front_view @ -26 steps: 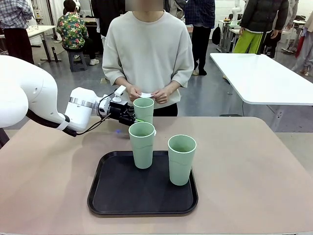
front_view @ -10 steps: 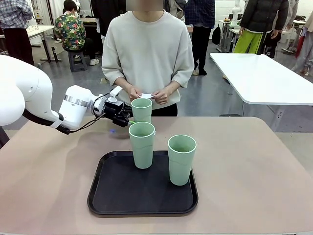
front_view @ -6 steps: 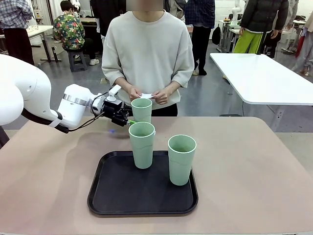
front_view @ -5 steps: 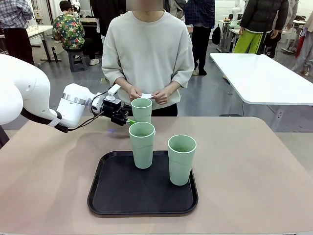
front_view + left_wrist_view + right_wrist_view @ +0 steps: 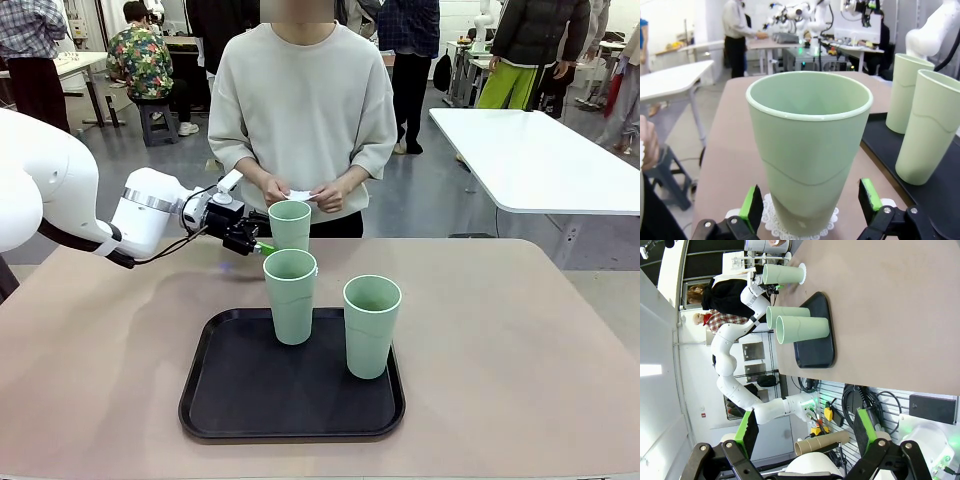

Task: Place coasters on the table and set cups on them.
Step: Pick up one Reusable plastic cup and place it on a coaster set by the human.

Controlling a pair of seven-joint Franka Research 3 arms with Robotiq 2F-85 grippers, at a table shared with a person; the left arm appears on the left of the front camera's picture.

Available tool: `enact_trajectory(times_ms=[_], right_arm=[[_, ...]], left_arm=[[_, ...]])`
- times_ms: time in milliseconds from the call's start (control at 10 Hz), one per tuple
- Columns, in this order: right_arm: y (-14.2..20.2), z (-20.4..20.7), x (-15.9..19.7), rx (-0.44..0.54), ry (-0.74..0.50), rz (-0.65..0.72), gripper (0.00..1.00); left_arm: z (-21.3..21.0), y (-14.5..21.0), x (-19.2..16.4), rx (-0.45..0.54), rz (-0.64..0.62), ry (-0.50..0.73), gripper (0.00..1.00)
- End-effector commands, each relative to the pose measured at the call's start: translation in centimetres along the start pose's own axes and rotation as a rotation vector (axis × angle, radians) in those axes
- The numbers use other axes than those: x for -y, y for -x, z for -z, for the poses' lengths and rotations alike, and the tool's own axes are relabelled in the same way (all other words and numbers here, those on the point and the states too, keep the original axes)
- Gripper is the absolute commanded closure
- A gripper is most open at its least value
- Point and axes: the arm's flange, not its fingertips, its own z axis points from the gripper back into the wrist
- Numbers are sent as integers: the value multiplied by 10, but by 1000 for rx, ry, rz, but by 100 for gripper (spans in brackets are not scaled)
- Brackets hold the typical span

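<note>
1 cup (image 5: 810, 150) on its coaster (image 5: 772, 218) stands just beyond open left jaws; right jaws open.

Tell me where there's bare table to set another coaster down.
Bare table runs from the black tray to the right edge, and left of the tray, nearer than the left arm. Crowded: the far middle, with the cup on its coaster, the open left gripper and the person's hands. Two cups stand on the tray.
</note>
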Motion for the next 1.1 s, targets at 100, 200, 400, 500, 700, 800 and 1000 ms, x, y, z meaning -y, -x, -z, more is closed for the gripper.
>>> enact_trajectory(times_ms=[100, 200, 400, 500, 700, 800, 1000], right_arm=[[-1, 0, 0, 6, -21, -15, 0], [-1, 0, 0, 6, -21, -15, 0], [-1, 0, 0, 6, -21, -15, 0], [-1, 0, 0, 6, -21, -15, 0], [-1, 0, 0, 6, -21, -15, 0], [-1, 0, 0, 6, -21, -15, 0], [-1, 0, 0, 6, -21, -15, 0]], left_arm=[[-25, -17, 29, -96, -13, -20, 0], [-35, -21, 37, -125, -29, -39, 0], [-55, -48, 69, -279, -62, -108, 0], [-60, -75, 94, -420, -86, -150, 0], [-51, -128, 136, -710, -178, -195, 0], [-46, -153, 153, -838, -254, -220, 0], [-35, -206, 185, -1028, -377, -298, 0]])
